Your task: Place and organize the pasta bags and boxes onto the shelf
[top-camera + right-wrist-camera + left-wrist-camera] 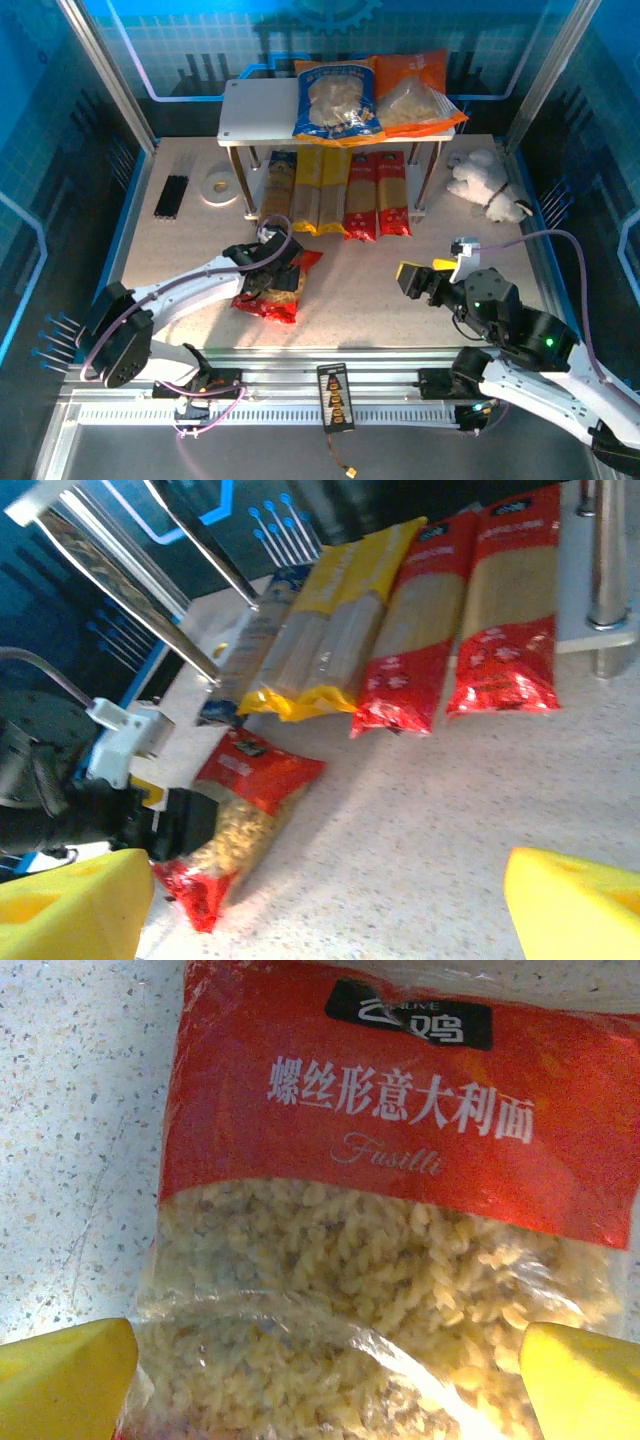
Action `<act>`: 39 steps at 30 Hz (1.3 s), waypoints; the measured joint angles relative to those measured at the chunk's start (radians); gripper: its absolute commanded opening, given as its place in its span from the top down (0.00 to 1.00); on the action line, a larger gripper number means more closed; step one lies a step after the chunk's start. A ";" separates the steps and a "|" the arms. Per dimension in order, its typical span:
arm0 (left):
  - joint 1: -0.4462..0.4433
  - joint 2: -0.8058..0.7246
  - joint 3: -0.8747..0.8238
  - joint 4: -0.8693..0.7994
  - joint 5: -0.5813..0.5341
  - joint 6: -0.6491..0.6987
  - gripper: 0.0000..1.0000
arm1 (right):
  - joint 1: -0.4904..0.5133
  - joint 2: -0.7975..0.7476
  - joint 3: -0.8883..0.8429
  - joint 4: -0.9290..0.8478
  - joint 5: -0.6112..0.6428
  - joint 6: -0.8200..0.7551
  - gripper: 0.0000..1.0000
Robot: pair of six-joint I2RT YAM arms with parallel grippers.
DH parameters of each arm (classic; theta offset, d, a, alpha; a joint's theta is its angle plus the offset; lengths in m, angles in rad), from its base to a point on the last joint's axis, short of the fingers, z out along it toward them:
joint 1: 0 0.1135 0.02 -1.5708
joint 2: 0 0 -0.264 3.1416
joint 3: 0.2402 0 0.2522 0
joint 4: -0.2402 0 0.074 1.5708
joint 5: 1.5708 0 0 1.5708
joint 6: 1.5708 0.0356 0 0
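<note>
Reaching forward, left gripper [268, 268] hangs spread over the red bag [285, 298].

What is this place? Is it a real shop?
Probably a robot practice lab, not a shop. Two robot arms are bolted to the table, blue panel walls box it in, and the small shelf holds pasta bags.
</note>
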 measured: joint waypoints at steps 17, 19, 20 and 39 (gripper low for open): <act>0.057 0.104 0.021 0.030 0.164 0.127 0.01 | 0.000 -0.021 -0.026 -0.032 0.063 -0.018 0.07; 0.065 0.124 0.029 0.031 0.180 0.132 0.01 | 0.000 -0.021 -0.026 -0.032 0.069 -0.021 0.07; 0.069 0.132 0.033 0.030 0.185 0.134 0.01 | -0.001 -0.021 -0.026 -0.032 0.071 -0.021 0.07; 0.094 0.206 0.064 0.045 0.289 0.164 0.42 | -0.006 -0.039 -0.027 -0.032 0.092 -0.024 0.07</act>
